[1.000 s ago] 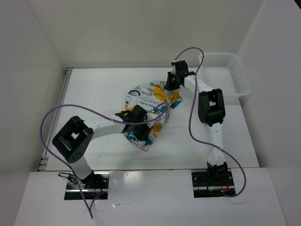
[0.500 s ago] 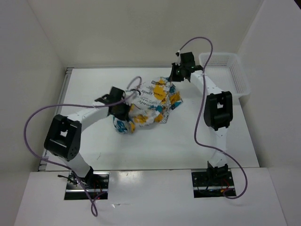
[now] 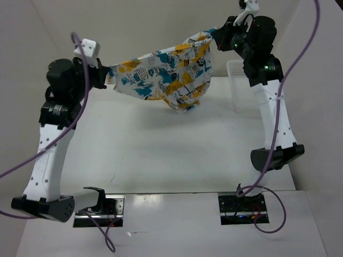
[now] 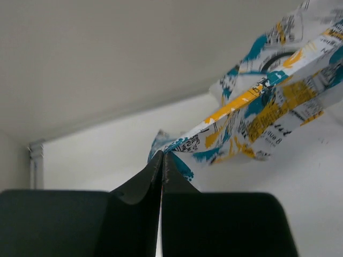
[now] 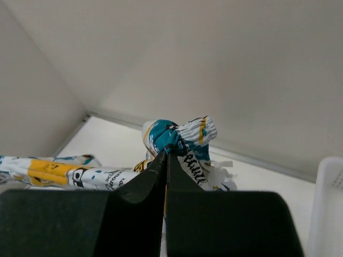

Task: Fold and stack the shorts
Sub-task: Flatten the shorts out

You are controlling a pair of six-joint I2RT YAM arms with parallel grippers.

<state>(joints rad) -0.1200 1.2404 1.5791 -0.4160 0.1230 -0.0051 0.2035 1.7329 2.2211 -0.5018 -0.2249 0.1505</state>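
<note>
Jaws pinching shorts (image 3: 166,75), 2 arms (image 3: 51,144) raised (apart)

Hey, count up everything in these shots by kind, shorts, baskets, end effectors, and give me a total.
shorts: 1
basket: 1
end effectors: 2, the left end effector and the right end effector, both gripping the shorts
total: 4
</note>
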